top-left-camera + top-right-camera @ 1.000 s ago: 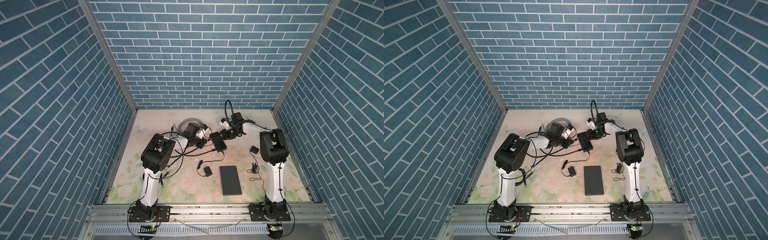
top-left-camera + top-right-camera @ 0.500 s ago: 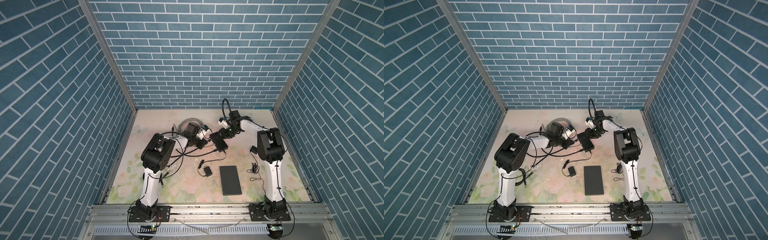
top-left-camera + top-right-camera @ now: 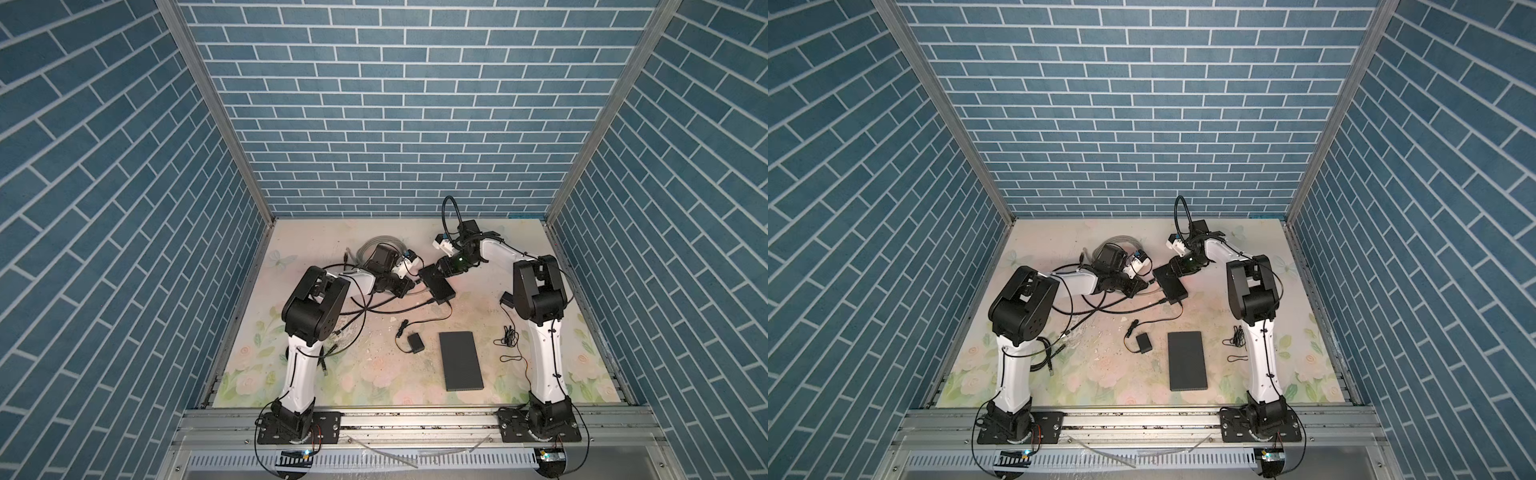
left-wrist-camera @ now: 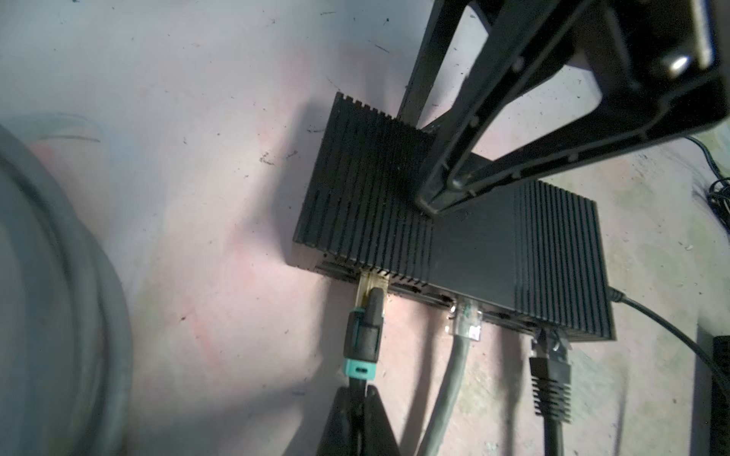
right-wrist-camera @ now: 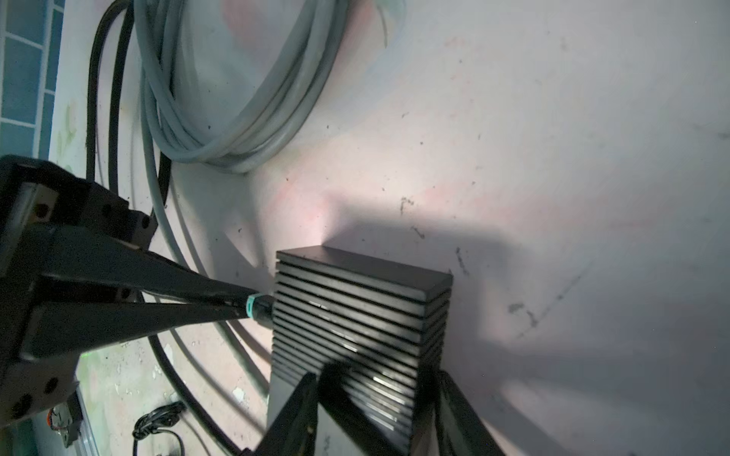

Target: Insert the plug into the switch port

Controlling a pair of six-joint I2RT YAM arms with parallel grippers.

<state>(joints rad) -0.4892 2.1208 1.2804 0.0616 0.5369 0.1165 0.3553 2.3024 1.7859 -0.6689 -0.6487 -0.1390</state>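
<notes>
The black finned switch (image 3: 441, 289) (image 3: 1174, 291) lies flat at the back middle of the floor. In the left wrist view, the plug (image 4: 365, 331), black with a teal collar, has its pale tip in the mouth of a port (image 4: 373, 281) at one end of the switch's (image 4: 474, 244) port face. How deep it sits is unclear. My left gripper (image 4: 359, 395) (image 3: 415, 281) is shut on the plug's cable just behind the collar. My right gripper (image 5: 375, 395) (image 3: 436, 272) stands open over the switch (image 5: 355, 316), one finger on its top, the other behind its back side.
A grey cable's plug (image 4: 468, 316) and a black one (image 4: 551, 363) occupy other ports. A grey cable coil (image 3: 374, 247) (image 5: 221, 98) lies behind the left gripper. A flat black box (image 3: 460, 359), a small adapter (image 3: 415, 343) and loose cords (image 3: 509, 336) lie nearer the front.
The right arm's elbow has swung a little to the left while its gripper stayed over the switch. The left arm and the plug have hardly moved.
</notes>
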